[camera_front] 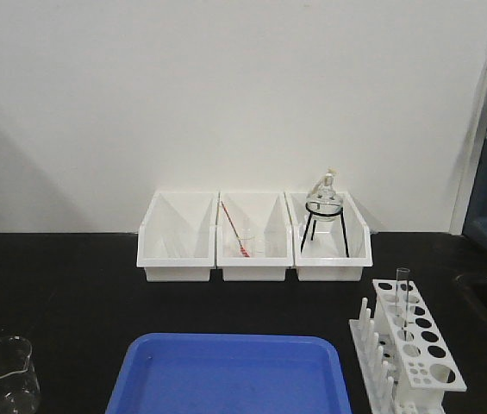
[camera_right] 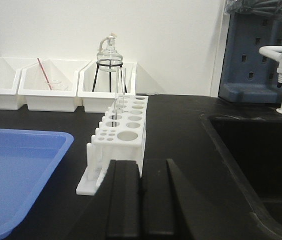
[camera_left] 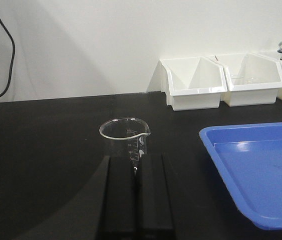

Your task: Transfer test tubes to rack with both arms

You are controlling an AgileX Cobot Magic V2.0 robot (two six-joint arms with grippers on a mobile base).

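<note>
The white rack [camera_front: 411,349] stands on the black counter at the front right, with one clear test tube [camera_front: 404,297] upright in a far hole. In the right wrist view the rack [camera_right: 123,135] is just ahead of my right gripper [camera_right: 141,162], which is shut and empty, and the tube [camera_right: 120,90] stands at the rack's far end. My left gripper [camera_left: 136,159] is shut and empty, low over the counter right in front of a glass beaker [camera_left: 126,142]. No other test tubes are in view. Neither arm shows in the front view.
A blue tray [camera_front: 234,375] lies front centre. The beaker [camera_front: 2,375] is at the front left. Three white bins [camera_front: 178,237] line the back wall; the right one holds a flask on a black tripod [camera_front: 324,211]. A sink [camera_right: 260,160] lies right of the rack.
</note>
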